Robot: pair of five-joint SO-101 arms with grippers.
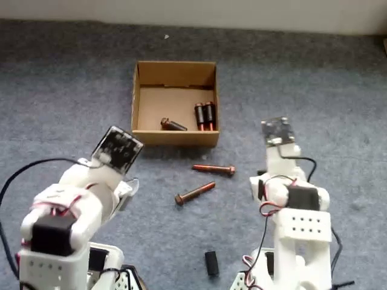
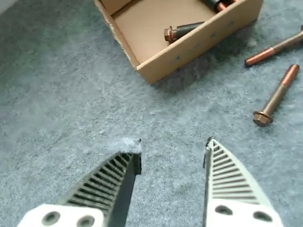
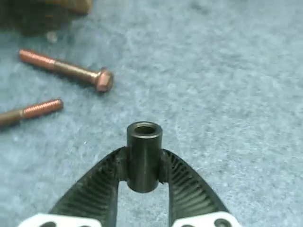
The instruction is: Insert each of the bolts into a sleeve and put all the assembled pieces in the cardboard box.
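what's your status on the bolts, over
Left tool open, empty. Right tool shut on a sleeve. Two loose bolts on the carpet, three assembled pieces in the cardboard box. Nothing between tools and bolts.

Left tool (image 2: 173, 142) hangs with jaws spread wide left of the surface's (image 1: 338, 90) middle; right tool (image 3: 143, 161), toward the near right corner, clamps a sleeve (image 3: 144, 137).

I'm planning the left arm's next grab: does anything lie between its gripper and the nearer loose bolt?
Nothing visible does. The open left gripper hangs over carpet, and bare carpet alone separates it from the nearer bolt; the cardboard box sits off that line.
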